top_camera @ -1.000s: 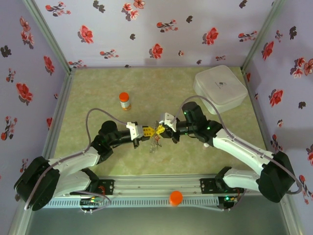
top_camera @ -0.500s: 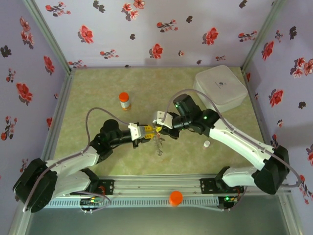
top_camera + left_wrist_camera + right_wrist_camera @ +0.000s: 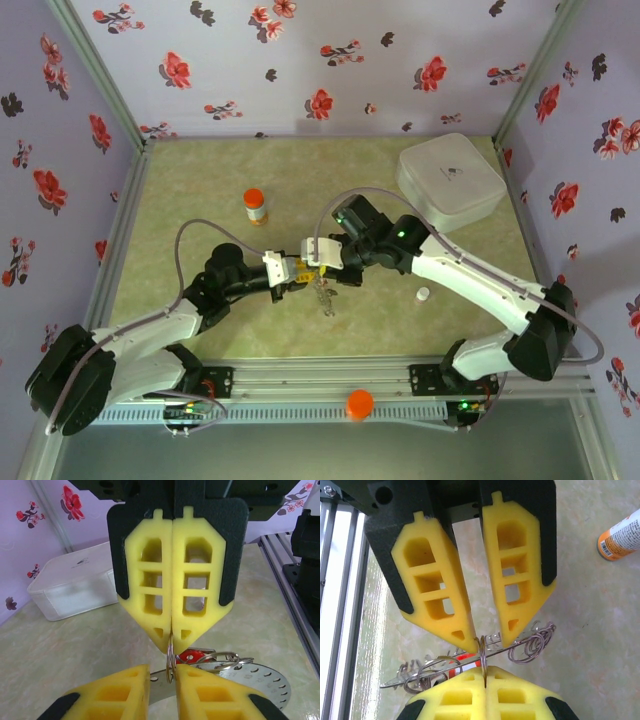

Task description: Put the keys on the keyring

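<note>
**Both hands on the key bunch, mid-counter, nothing readable anywhere**

Labels first: the orange-capped bottle [image 3: 620,534] has a white label with what looks like a barcode, but the print is too small to read. The white lidded box [image 3: 450,180] at the far right of the counter [image 3: 190,180] has a little dark mark on its lid, also unreadable.

Compared with a second ago, the right arm has swung in toward the left, but the spot where the two hands meet has stayed put. The small white cap [image 3: 423,294] was tucked under that arm before and now sits out in the clear. The bottle and the box haven't budged.

The right hand [image 3: 171,642] is clenched tight on a thin wire ring [image 3: 483,652], pinching it edge-on between its yellow foam pads. The left hand [image 3: 487,641] faces it tip to tip. Its pads [image 3: 445,605] are parted just a little and the same ring stands in the gap, so it isn't squeezing.

The keys [image 3: 395,681] can't be made out, but some smaller wire loops dangle off that ring. One has a red tag [image 3: 192,655]. In the overhead view the bunch hangs just under the two hands, near the middle of the counter. The keyring [image 3: 255,680] looks like a flat grey round plate with tiny dots along its rim, lying just below the tag. Whether it touches the keys can't be told.
</note>
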Tool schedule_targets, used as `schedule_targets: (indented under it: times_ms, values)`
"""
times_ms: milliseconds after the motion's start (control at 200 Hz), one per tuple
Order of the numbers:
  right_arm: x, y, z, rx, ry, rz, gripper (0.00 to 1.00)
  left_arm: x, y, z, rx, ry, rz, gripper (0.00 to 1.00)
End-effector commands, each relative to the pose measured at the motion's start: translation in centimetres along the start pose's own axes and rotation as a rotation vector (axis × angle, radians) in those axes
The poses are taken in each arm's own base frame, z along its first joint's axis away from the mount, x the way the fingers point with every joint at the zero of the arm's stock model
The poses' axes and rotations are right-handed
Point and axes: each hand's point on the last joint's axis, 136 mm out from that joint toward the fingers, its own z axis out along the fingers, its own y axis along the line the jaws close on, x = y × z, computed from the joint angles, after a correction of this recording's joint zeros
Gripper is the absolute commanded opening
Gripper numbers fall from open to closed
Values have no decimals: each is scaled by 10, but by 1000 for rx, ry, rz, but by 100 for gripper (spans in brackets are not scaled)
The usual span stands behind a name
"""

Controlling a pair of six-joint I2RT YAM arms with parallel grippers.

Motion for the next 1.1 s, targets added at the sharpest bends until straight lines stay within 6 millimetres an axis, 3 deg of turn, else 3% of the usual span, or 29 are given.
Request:
schedule_targets:
  times_ms: [0, 225, 465, 1095]
  values:
    - [-15, -7, -7, 32, -27, -24, 0, -14, 1, -1, -2, -33, 29, 21]
    - [-19, -4, -4, 26, -51, -19, 0, -16, 1, -2, -4, -41, 31, 11]
    - [-31, -2, -8, 30, -126, -14, 0, -12, 0, 0, 3, -26, 25, 12]
    - [-33, -2, -8, 61, -183, -4, 0, -11, 0, 1, 8, -28, 18, 10]
